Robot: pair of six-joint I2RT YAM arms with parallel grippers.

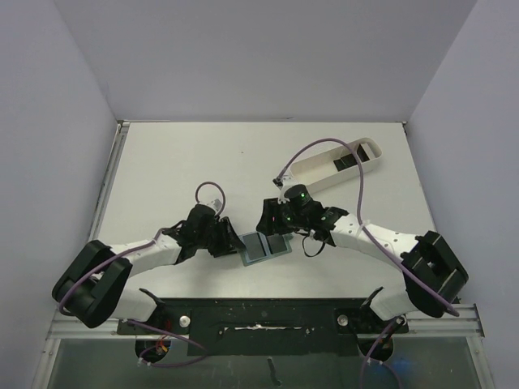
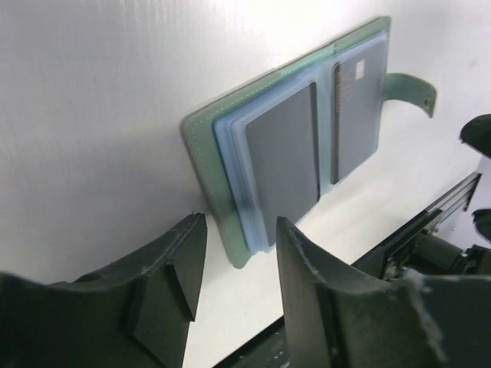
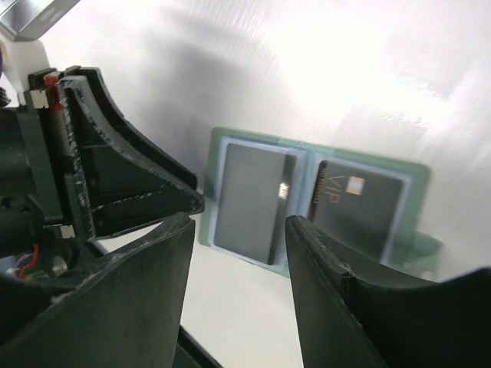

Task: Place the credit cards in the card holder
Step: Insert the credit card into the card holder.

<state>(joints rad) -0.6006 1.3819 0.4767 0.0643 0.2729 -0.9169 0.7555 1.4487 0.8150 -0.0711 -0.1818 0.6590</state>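
The card holder [image 1: 266,245] lies open and flat on the table between the two grippers, grey-green with bluish pockets. It also shows in the left wrist view [image 2: 201,146] and the right wrist view [image 3: 301,147]. A black credit card [image 2: 282,157] sits in its left pocket and another [image 2: 357,115] in its right pocket; the snap tab [image 2: 410,88] sticks out. My left gripper [image 1: 234,241] is open and empty just left of the holder. My right gripper [image 1: 271,230] is open and empty just above the holder's far edge. More black cards [image 1: 345,164] lie in the white tray.
The long white oblong tray [image 1: 312,173] lies at the back right, behind the right arm, with a second black card [image 1: 363,151] near its far end. The left gripper's finger [image 3: 115,176] shows close in the right wrist view. Black rail at the near table edge [image 1: 268,312].
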